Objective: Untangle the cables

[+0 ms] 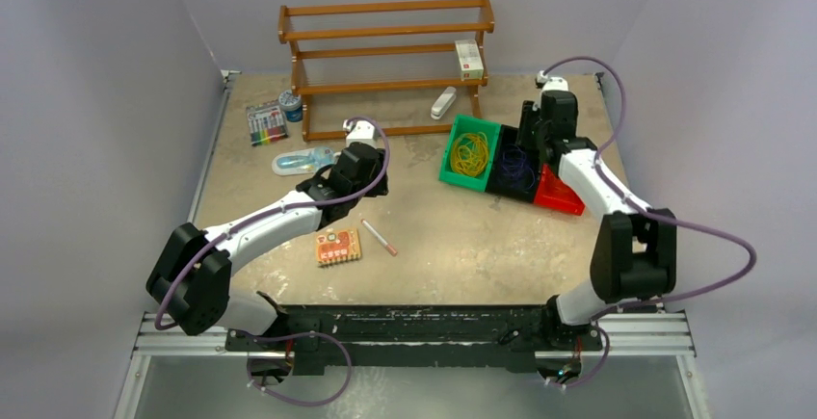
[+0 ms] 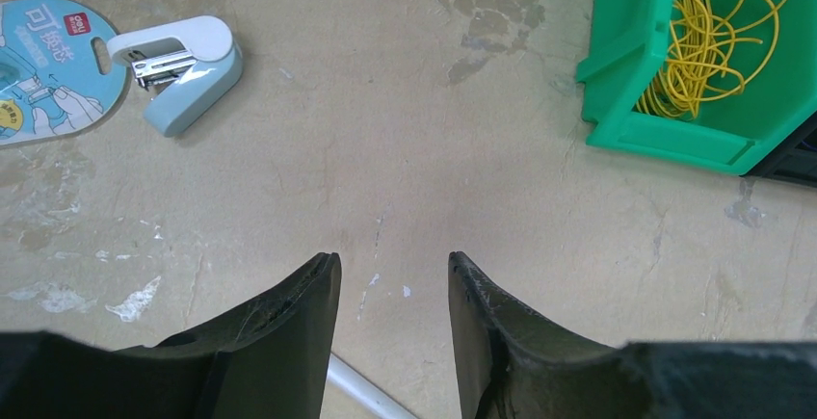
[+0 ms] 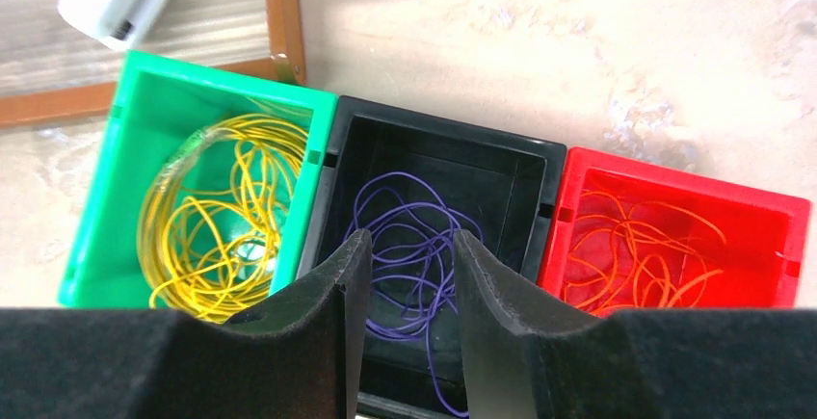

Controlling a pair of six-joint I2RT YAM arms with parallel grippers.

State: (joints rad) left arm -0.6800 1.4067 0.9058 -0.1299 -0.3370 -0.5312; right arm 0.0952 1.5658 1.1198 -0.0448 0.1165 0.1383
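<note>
The cables lie apart in three bins. Yellow loops [image 3: 226,212] fill the green bin [image 3: 116,149], dark blue loops [image 3: 414,231] lie in the black bin [image 3: 443,144], and orange-red loops [image 3: 645,246] lie in the red bin [image 3: 674,173]. My right gripper [image 3: 411,241] is open and empty, hovering over the black bin with the blue loops between its fingers. In the top view it [image 1: 536,144] sits above the bins [image 1: 512,164]. My left gripper [image 2: 395,263] is open and empty over bare table, left of the green bin [image 2: 674,130] with yellow loops [image 2: 708,39].
A wooden rack [image 1: 385,63] stands at the back with a white box and a white stapler. A blue stapler [image 2: 183,67] and its card lie near the left gripper. A marker pack, a blue tub, a pen [image 1: 378,236] and an orange card [image 1: 337,247] lie on the table.
</note>
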